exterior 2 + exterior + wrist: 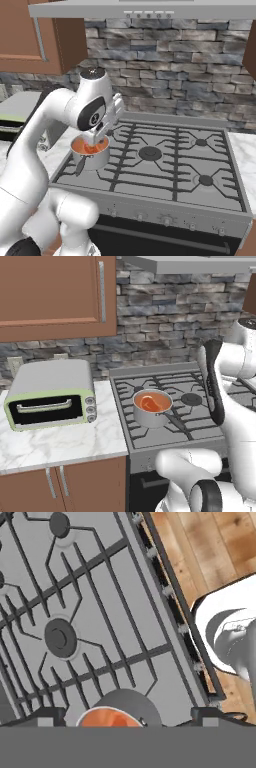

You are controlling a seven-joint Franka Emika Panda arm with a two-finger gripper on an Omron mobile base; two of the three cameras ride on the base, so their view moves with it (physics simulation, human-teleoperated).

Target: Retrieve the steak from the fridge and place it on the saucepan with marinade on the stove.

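Already steak point(147, 403) lies in marinade point(156, 400) inside saucepan point(152, 408), front-left burner of stove point(197, 428). Tool point(103, 131) hangs just above pan, jaws wide, holding nothing. Best next: lift straight up, clear of rim & handle, avoid nudging pan.

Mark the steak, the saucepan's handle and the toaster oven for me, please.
steak point(148, 403): left base view, on the red piece lying in the marinade.
saucepan point(176, 422): left base view, on the middle of its long dark handle.
toaster oven point(47, 411): left base view, on its dark glass door.
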